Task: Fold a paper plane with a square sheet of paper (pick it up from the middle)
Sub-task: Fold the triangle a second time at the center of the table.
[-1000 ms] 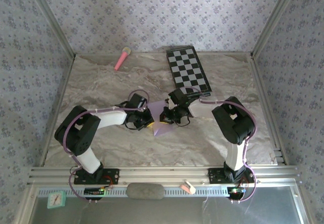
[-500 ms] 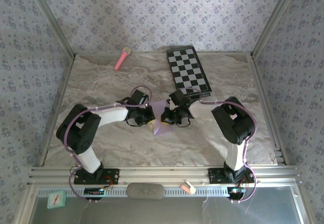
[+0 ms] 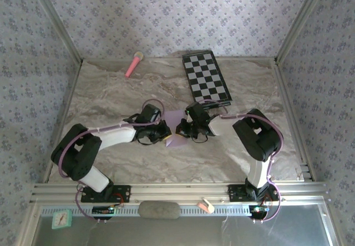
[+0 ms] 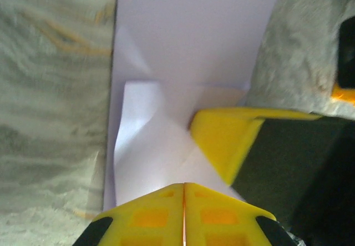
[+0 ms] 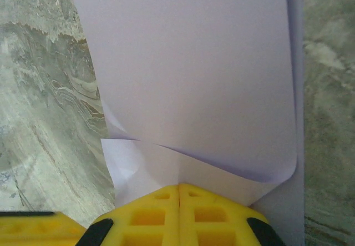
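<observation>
Both arms bent low, meeting mid-table, left gripper slightly open and right gripper closed tight, holding nothing, tips on the square sheet of paper, marbled tabletop, floral walls

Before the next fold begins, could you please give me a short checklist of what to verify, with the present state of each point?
1. Left tool is shut: not ok, jaws slightly open over the paper.
2. Right tool is shut: ok, jaws together.
3. Paper lies on the table between both tools: ok.
4. Folded flap lies flat: not ok, its corner curls up in the right wrist view.
5. Either tool really pinches the paper: cannot tell.
6. The checkered board is apart from the paper: ok.
</observation>
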Tool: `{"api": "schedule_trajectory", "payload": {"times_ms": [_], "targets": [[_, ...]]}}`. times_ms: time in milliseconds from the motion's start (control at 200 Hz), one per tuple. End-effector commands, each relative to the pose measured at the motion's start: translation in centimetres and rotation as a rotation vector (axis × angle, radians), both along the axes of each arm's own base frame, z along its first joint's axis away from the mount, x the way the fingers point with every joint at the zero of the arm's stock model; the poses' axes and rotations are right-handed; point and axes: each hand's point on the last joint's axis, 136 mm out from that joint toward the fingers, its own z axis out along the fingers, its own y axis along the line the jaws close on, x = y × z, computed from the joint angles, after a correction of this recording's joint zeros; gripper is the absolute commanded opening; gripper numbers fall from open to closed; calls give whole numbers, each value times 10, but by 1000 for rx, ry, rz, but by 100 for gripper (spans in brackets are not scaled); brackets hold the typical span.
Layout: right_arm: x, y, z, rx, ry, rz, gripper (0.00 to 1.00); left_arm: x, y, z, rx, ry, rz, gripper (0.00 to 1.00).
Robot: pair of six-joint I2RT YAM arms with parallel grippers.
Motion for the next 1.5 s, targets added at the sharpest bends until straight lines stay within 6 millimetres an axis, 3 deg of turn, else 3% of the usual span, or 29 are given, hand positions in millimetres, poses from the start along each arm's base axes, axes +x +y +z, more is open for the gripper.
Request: {"api": "schedule_trajectory", "payload": {"times_ms": [0,595,1004,1309,1409,1494], "targets": [[-29,-54,-66,-258,152,-102,4,-8,-11,5,-36,9,-31,10],[-34,-54,-70,-267,177,-75,4,-20,4,-31,87,24,-86,10],[-38,-59,-73,-286,189,-61,4,-56,30,-63,181,115,-160,6],[-38,-64,-80,-308,189,-59,4,-91,60,-58,297,174,-293,6],[-39,-67,-83,-313,189,-60,4,-92,71,-52,359,180,-297,5],[-38,-68,-82,-304,182,-63,4,-82,68,-37,358,138,-277,5]]}}
